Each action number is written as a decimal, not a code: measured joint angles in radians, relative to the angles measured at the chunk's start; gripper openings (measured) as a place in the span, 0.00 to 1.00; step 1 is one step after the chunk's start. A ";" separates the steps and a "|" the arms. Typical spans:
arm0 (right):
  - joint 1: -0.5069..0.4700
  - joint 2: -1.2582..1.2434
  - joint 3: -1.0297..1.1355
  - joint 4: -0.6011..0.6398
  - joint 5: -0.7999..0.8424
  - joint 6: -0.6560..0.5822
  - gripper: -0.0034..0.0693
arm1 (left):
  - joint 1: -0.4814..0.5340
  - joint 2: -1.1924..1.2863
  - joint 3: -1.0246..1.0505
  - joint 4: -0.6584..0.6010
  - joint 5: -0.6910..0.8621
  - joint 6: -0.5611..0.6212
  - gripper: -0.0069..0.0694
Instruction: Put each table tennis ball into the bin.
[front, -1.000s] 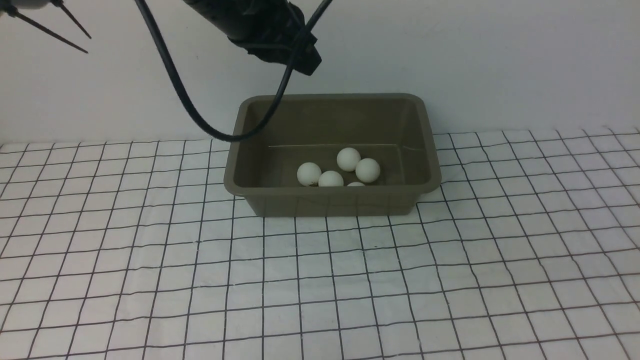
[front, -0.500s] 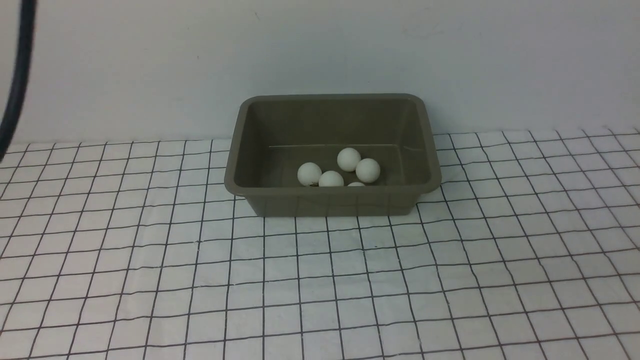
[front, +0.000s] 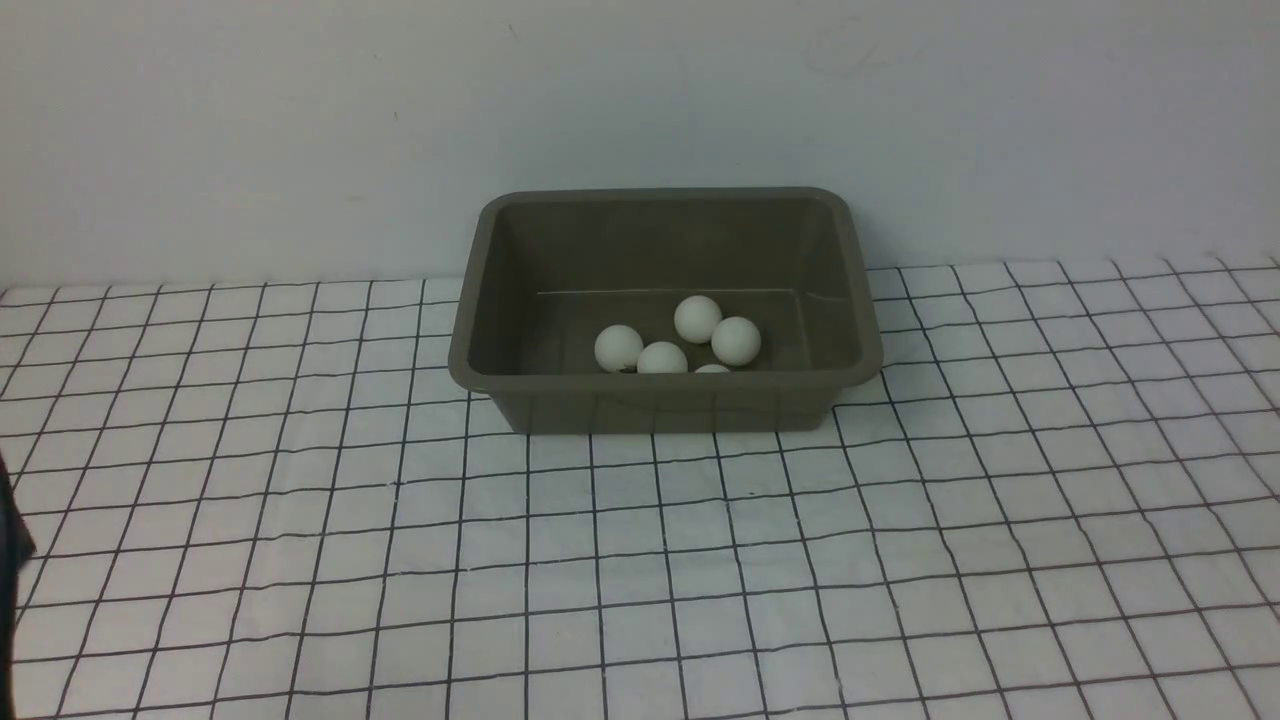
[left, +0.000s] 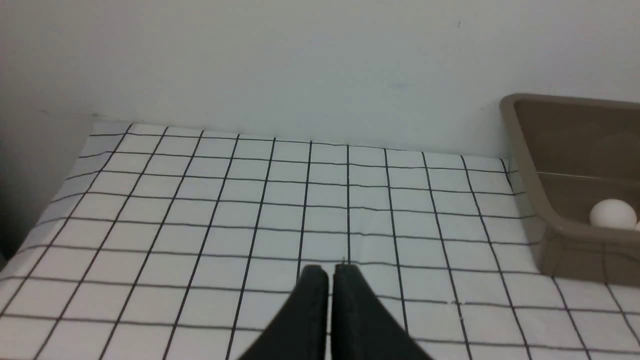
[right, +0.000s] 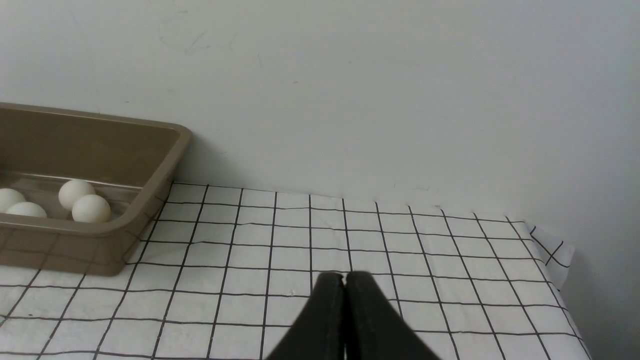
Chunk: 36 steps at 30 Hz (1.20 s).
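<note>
Both grippers, left (left: 330, 272) and right (right: 345, 279), pinched closed and empty, while those light, slippery balls (front: 678, 340) in the bin (front: 665, 398) want pinching gently across the middle.

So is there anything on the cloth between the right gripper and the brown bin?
No. In the right wrist view, only bare checked cloth lies between the shut right gripper and the bin.
</note>
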 joint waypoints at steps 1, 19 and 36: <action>0.000 0.000 0.000 0.000 0.000 0.000 0.03 | 0.000 -0.055 0.046 0.000 -0.018 -0.004 0.09; 0.000 0.000 0.000 0.000 -0.001 0.001 0.03 | 0.001 -0.347 0.186 0.088 0.214 -0.035 0.09; 0.000 0.000 0.000 0.000 -0.001 0.002 0.03 | 0.001 -0.347 0.186 0.088 0.199 -0.043 0.09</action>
